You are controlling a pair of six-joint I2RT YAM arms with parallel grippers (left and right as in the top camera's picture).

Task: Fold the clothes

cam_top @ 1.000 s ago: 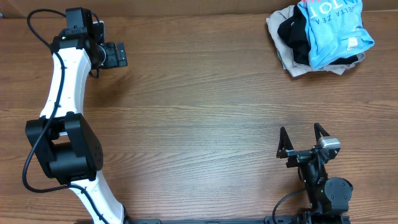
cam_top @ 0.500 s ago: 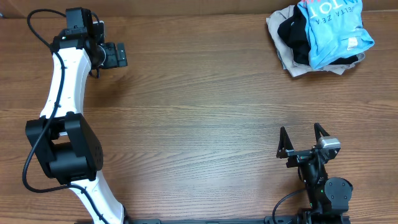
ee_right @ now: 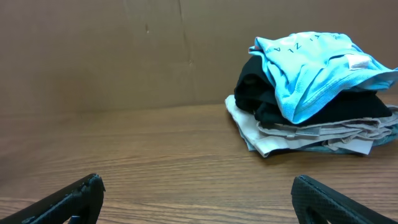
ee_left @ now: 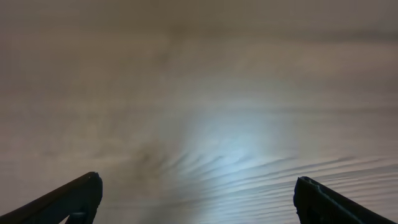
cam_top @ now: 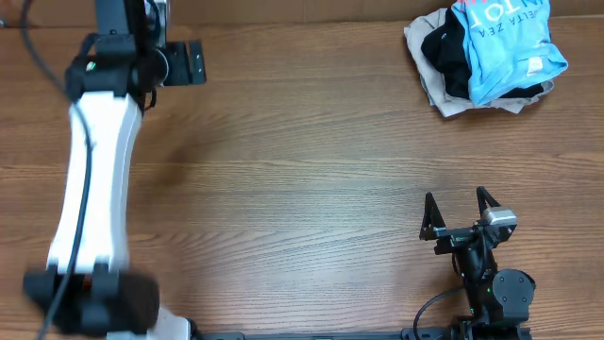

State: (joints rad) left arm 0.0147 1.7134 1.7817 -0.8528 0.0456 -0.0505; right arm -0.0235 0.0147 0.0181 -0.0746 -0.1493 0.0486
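The clothes, a sky-blue T-shirt with white lettering, lie crumpled on top of a pile at the table's far right corner. In the right wrist view the T-shirt drapes over a black garment and a beige one. My right gripper stands open near the front edge, well short of the pile, and its wrist view shows the right gripper with bare wood between the fingers. My left gripper is at the far left of the table. The blurred left wrist view shows the left gripper open over bare wood.
A black garment and a beige garment lie under the T-shirt in the same pile. The white left arm stretches along the table's left side. A brown wall rises behind the table.
The left arm has lifted and swung, its gripper shifting a little right and toward the far edge. The right arm and the pile have not moved.
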